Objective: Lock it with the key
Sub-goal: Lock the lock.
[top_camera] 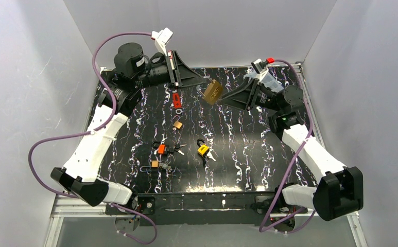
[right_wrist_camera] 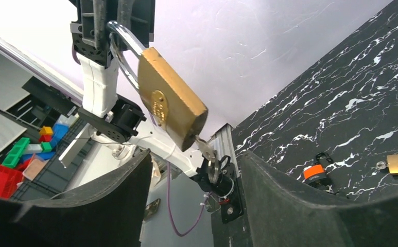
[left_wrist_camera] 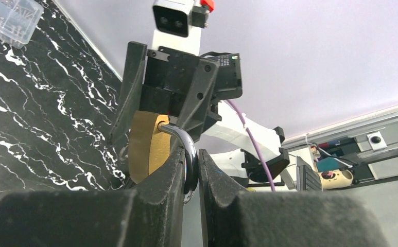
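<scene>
A large brass padlock [top_camera: 213, 91] hangs in the air above the back of the table. My left gripper [top_camera: 205, 82] is shut on its steel shackle [left_wrist_camera: 188, 146], with the brass body [left_wrist_camera: 148, 144] just beyond the fingers. In the right wrist view the padlock [right_wrist_camera: 172, 105] tilts down and a key [right_wrist_camera: 205, 147] sticks out of its bottom, with a key ring [right_wrist_camera: 215, 169] dangling from it. My right gripper [right_wrist_camera: 194, 167] is open. Its fingers stand wide on either side of the key and ring without touching them. From above, the right gripper [top_camera: 224, 99] sits just right of the padlock.
Several small padlocks lie on the black marbled table [top_camera: 248, 154]: a red one [top_camera: 176, 99], a small brass one [top_camera: 177, 124], an orange one [top_camera: 161, 149] and a yellow one [top_camera: 203, 150]. A clear plastic box [left_wrist_camera: 9, 18] sits at the table's corner.
</scene>
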